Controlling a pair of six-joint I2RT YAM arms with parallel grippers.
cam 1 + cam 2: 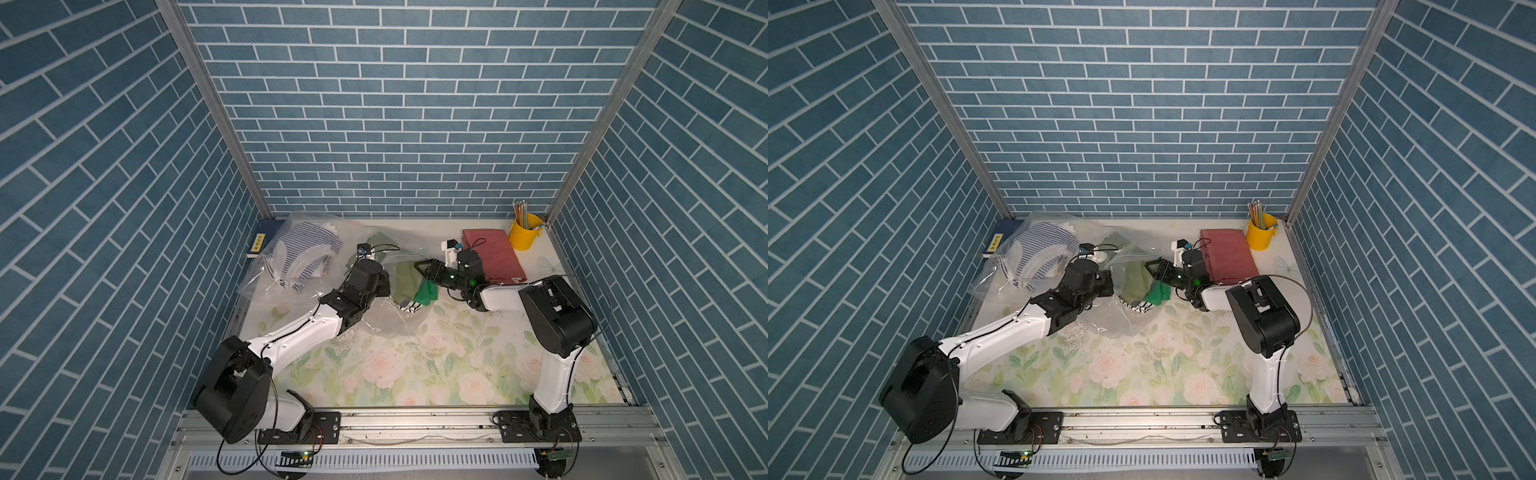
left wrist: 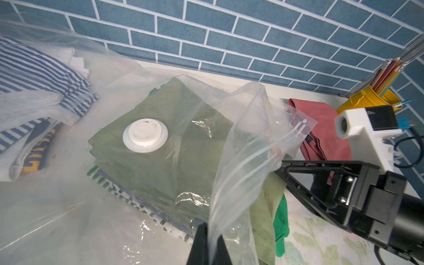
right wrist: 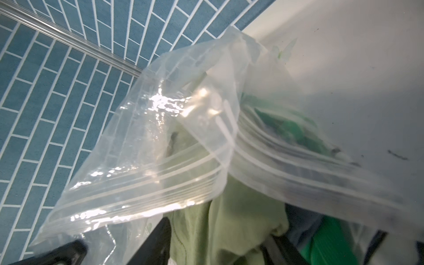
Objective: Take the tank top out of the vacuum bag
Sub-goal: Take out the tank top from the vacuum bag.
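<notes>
We cannot tell which of the folded clothes is the tank top. Some lie stacked in the vacuum bag [image 2: 241, 146] at mid-table, toward the far side. An olive-green garment [image 2: 165, 174] is on top, under the bag's white valve [image 2: 145, 135]. Its near edge spills out of the open mouth. A bright green garment [image 1: 426, 293] and a green-and-white striped piece [image 1: 409, 307] poke out beside it.

The left gripper [image 2: 210, 245] is pinched tight on the bag's upper flap and holds it raised off the clothes. The right gripper [image 1: 419, 269] reaches in from the right at the mouth, its jaws partway apart with olive cloth between them. We cannot tell whether they press on it.

To the left, this same bag [image 1: 266, 278] also holds blue-striped clothes [image 1: 303, 245], with a blue book [image 1: 262, 239] just beyond it at the wall. To the right lies a folded red cloth [image 1: 492, 255]. A yellow bucket [image 1: 524, 237] of pencils [image 1: 520, 212] stands in the far right corner. The table [image 1: 415, 365] has a floral cover.
</notes>
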